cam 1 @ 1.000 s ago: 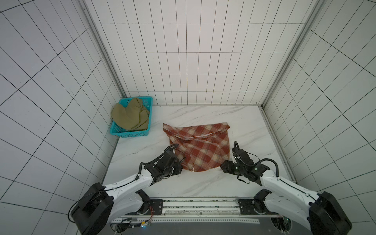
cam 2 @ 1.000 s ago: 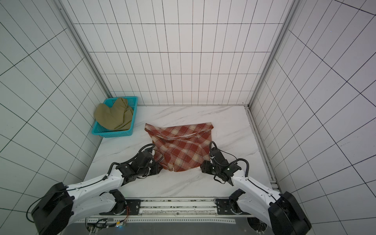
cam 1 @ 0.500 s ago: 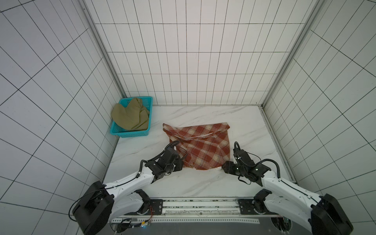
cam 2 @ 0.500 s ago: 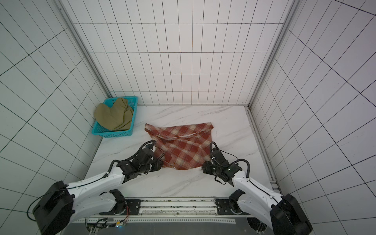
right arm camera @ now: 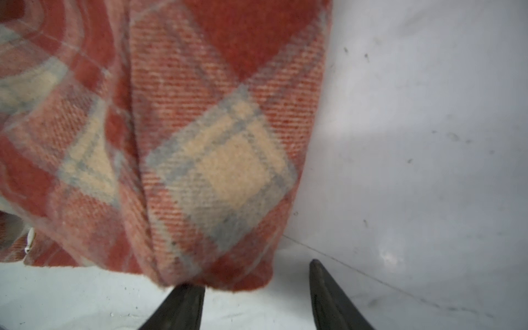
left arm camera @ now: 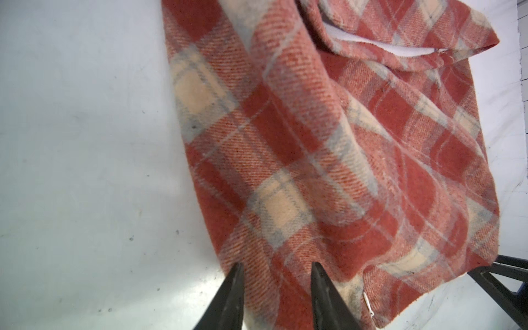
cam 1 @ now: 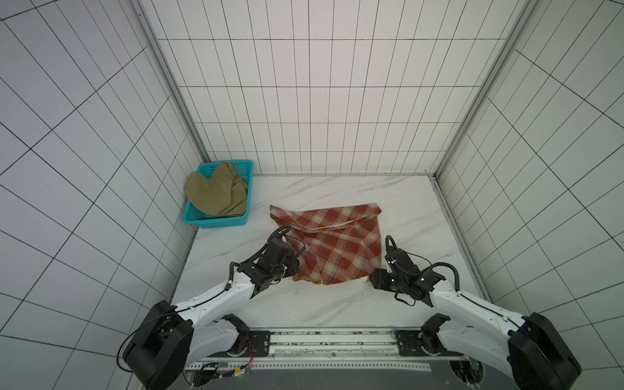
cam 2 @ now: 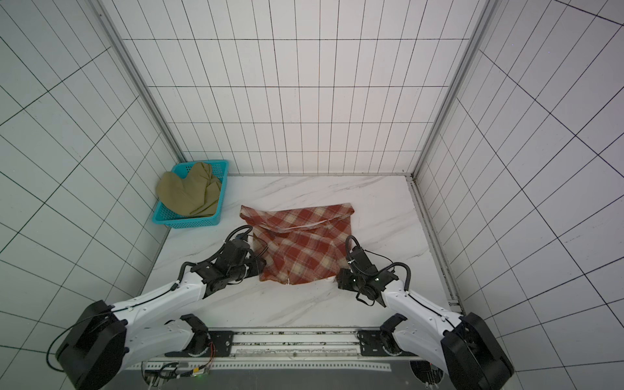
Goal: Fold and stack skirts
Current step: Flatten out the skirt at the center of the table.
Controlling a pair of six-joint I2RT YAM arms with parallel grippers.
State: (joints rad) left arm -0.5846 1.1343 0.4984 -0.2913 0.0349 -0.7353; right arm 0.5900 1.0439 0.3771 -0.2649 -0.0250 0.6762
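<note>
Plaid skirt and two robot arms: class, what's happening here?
Two robot arms are working on the plaid skirt, spread on the table. The left gripper and right gripper sit open at its two near corners; neither looks clamped on it. The khaki skirt lies bundled in the basket, not yet folded.

table [cam 1: 337, 305]: white marble-look top with faint grey veins, same in both top views [cam 2: 304, 304]. Two things sit directly on it.
1) plaid skirt [cam 1: 334, 248] mid-table, spread mostly flat with a few ridges. A flap is folded over along the far edge, with a white lining strip showing there.
2) teal basket [cam 1: 219, 223] in the far-left corner, apart from the skirt.
Wrist views: the bare top [left arm camera: 85, 143] has small dark specks, and the skirt's near hem [right arm camera: 200, 271] lies on it.
</note>
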